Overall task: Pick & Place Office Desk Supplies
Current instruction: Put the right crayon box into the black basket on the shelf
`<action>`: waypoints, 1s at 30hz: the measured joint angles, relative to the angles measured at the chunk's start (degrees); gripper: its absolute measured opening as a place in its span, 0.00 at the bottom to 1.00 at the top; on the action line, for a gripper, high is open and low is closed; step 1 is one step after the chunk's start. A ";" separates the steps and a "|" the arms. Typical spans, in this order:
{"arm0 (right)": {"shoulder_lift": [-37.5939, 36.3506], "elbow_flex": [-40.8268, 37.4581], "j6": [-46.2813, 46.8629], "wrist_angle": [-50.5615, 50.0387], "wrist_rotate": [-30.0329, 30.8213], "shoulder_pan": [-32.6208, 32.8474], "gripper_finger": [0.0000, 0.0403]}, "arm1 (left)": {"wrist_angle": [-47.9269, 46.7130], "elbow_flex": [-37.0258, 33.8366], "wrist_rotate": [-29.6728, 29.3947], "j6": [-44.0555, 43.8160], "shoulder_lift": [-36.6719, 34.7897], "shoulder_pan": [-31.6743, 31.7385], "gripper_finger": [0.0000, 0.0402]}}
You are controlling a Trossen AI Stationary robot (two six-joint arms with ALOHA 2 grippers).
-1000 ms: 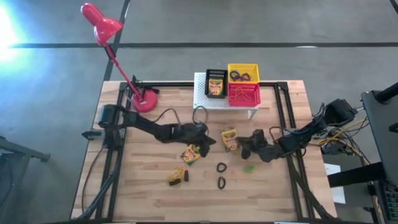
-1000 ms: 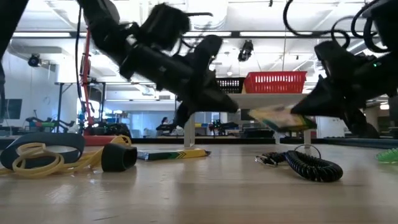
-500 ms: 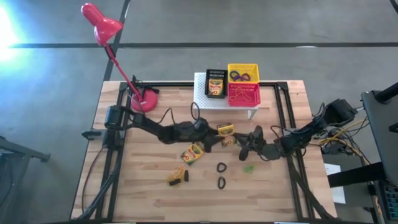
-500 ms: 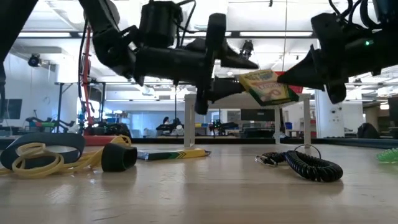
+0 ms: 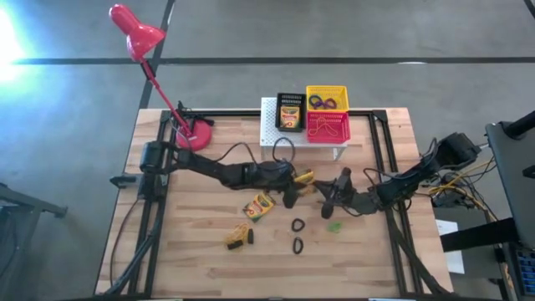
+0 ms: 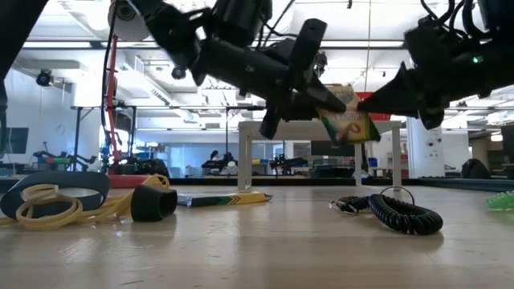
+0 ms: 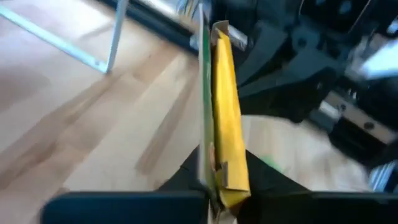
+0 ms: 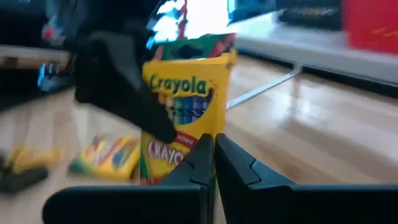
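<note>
A Crayola crayon box point(image 6: 347, 115) hangs above the surface point(image 5: 192, 251) between two claws: the left claw point(image 5: 294, 181) pinches one end and the right claw point(image 5: 324, 187), fingers pressed together, pinches the opposite edge. Three crayon boxes show in all: a second point(image 5: 259, 206) lies flat just below the left claw, and a third point(image 5: 289, 114) stands in a black bin on the white stand point(image 5: 276, 134). Two black rings point(image 5: 298, 225) lie near the claws, with a green ring point(image 5: 334, 227) under the right one. The rubber-band tangle point(image 5: 238, 237) lies farther off. The held box is mostly hidden from above.
</note>
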 joint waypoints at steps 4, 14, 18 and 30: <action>-2.19 0.23 -0.98 -3.71 -4.33 0.95 0.03 | -18.29 6.20 0.60 4.91 -2.67 -0.19 0.07; -3.28 -0.18 -0.52 -11.28 -4.71 1.25 0.06 | -52.51 24.70 -1.49 21.52 -11.60 4.19 0.10; -3.21 -0.20 -0.54 -11.24 -4.05 1.21 0.06 | -52.91 30.00 0.31 29.14 -11.08 11.77 0.09; -3.29 -0.22 -0.31 -10.58 -2.12 1.20 0.06 | -47.28 34.41 17.21 38.64 -4.72 31.24 0.09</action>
